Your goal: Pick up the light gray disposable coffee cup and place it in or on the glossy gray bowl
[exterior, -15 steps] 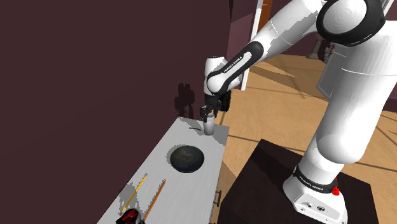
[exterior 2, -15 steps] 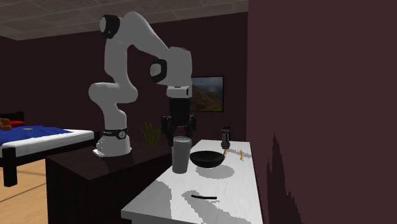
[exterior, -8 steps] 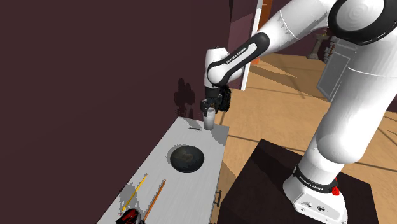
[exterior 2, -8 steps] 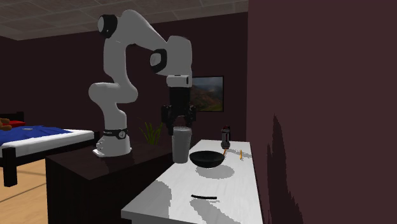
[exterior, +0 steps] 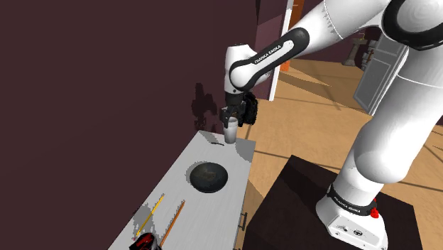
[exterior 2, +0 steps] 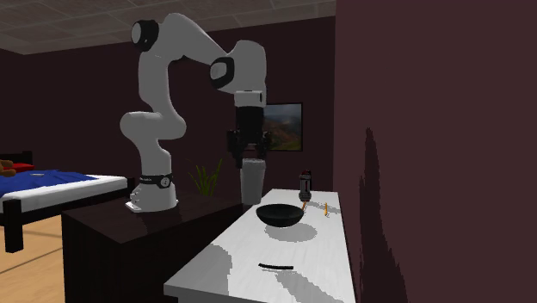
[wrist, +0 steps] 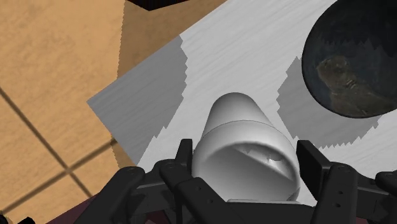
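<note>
The light grey cup hangs upright in the air above the far end of the white table. My gripper is shut on its upper part, one black finger on each side. The dark glossy bowl rests on the table, nearer the stand than the cup in the shoulder view. In the second exterior view the cup is to the left of and above the bowl.
A pencil, a wooden stick and a red-and-black object lie at the table's near end. A small dark strip lies at the other end. A dark maroon wall runs along the table. The stand is at lower right.
The gripper has lifted the cup off the table and carried it higher; in the second exterior view it has also moved right, toward the bowl.
</note>
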{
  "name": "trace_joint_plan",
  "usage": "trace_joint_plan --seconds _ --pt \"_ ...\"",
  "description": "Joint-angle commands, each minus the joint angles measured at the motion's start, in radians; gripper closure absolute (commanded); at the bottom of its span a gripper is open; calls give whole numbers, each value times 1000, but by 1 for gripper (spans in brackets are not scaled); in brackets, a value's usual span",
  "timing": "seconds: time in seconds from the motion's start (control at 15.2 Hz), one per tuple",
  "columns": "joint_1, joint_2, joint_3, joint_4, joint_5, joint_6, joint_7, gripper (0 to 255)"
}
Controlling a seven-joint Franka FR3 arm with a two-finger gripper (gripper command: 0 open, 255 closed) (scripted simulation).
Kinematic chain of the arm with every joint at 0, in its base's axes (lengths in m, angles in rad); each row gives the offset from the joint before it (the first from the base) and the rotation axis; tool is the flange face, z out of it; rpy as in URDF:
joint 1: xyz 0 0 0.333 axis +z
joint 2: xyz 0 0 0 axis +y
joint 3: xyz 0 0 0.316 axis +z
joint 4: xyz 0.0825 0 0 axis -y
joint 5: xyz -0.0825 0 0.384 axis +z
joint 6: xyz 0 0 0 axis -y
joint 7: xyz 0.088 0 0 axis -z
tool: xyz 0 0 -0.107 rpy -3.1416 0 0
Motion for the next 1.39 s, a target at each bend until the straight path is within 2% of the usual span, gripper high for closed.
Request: trace_joint_plan --seconds 0.0,0.4,0.86,1.32 --pt "25 -17 27 -11 2 -7 52 255" --pt "97 -46 110 -3 12 -46 199 255" --pt "175 -35 202 54 20 -96 364 255" --pt "175 15 204 9 5 -1 376 255"
